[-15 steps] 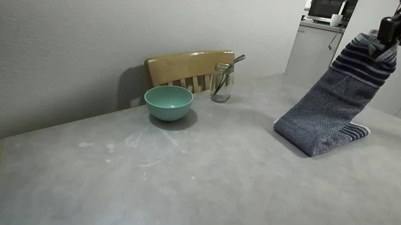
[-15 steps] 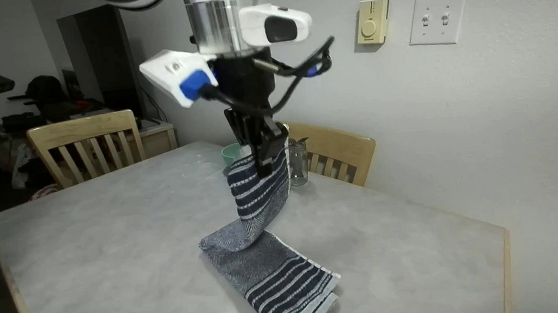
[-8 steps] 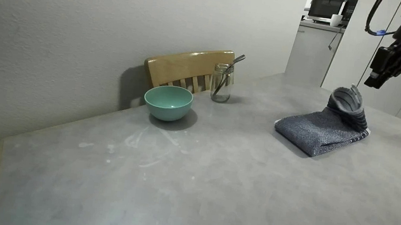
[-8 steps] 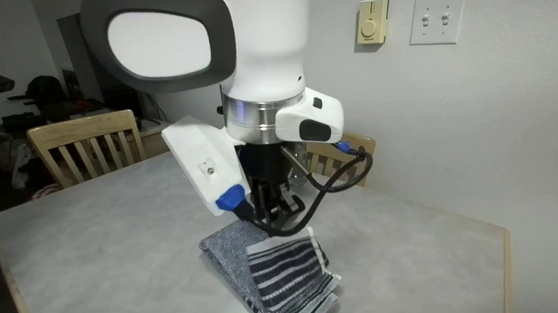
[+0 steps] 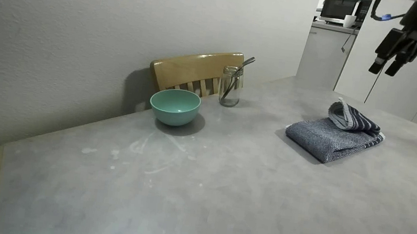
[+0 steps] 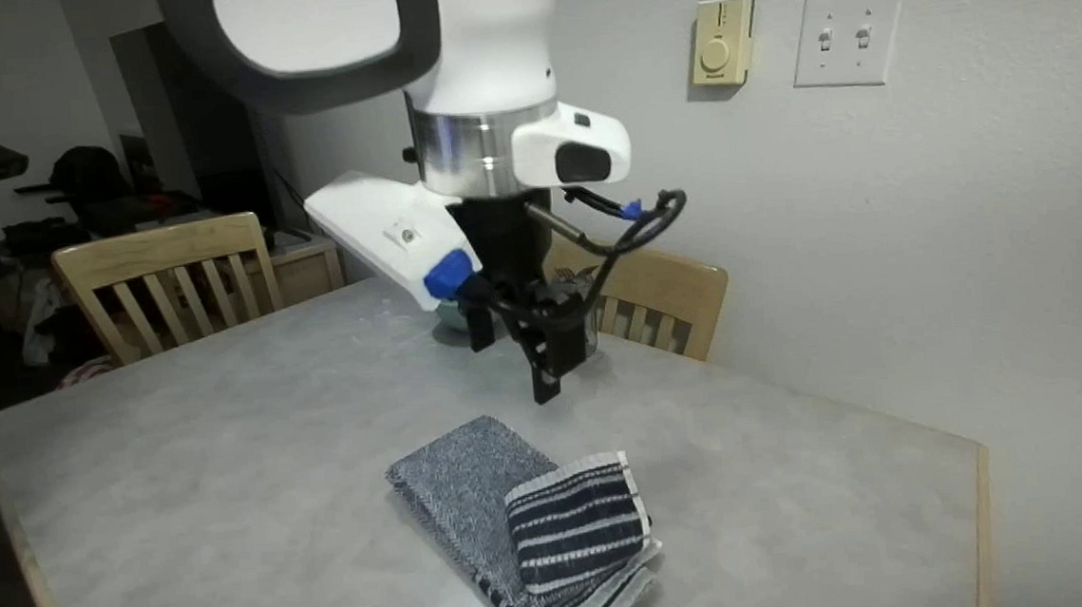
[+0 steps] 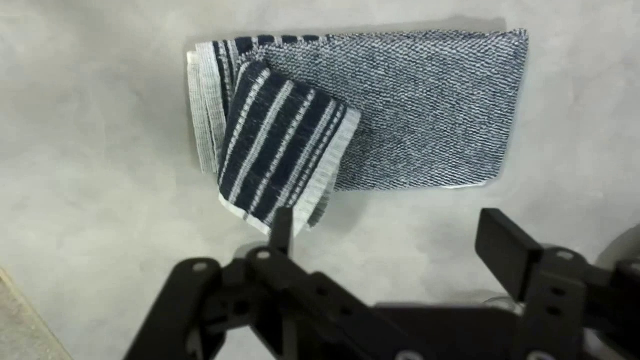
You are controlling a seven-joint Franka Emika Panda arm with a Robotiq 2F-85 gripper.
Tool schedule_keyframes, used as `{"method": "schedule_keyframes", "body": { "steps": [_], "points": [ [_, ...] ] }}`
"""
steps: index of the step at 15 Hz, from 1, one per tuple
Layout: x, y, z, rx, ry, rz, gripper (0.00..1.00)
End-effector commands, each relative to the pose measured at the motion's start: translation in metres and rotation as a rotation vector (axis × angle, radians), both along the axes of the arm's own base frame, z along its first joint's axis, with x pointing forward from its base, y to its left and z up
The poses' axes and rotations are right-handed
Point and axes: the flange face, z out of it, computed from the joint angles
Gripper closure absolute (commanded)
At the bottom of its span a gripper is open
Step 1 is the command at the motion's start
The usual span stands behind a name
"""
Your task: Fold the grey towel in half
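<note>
One grey towel (image 7: 425, 115), doubled over beneath a wide-spread gripper (image 7: 385, 220)

Nearest in an exterior view, the white arm (image 6: 490, 50) points down over the grey table (image 6: 229, 478). The gripper hangs in the air with its jaws standing wide; in both exterior views its fingers (image 6: 547, 385) are apart from the towel.

Below it, the towel lies on the table, folded across so that its striped ends come to the same side, with a plain blue-grey part uppermost. The lower striped end lies along the table. The upper one is turned back on itself as a skewed flap (image 7: 280, 155), curled up off the layer beneath, and its corner reaches past one long edge of the towel.

Farther off, well apart from the towel, stand a glass jar (image 5: 234, 94) with a metal utensil (image 5: 248, 61) leaning in it and, near the jar, an upright teal bowl (image 5: 173, 118); the gripper partly hides both in an exterior view. Behind them a wooden chair (image 5: 198, 67) stands at the table's edge, before a pale wall (image 5: 125, 15) that bears a thermostat (image 6: 723, 43) and a switch plate (image 6: 851, 63). Farthest back, a white mug (image 5: 349, 21) stands in front of a microwave (image 5: 338, 7) on a counter (image 5: 331, 27).
</note>
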Motion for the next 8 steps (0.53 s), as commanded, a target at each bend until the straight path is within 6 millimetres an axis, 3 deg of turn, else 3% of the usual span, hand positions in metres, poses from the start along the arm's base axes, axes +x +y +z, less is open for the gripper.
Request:
{"method": "schedule_keyframes", "body": {
  "steps": [1,2,4,8],
  "points": [
    [0.013,0.045,0.019,-0.038,-0.011,0.035,0.14],
    [0.017,0.054,0.019,-0.026,-0.009,0.025,0.25],
    [0.021,0.065,0.008,0.019,0.002,-0.04,0.35],
    [0.014,0.056,-0.028,0.079,0.055,-0.197,0.63]
  ]
}}
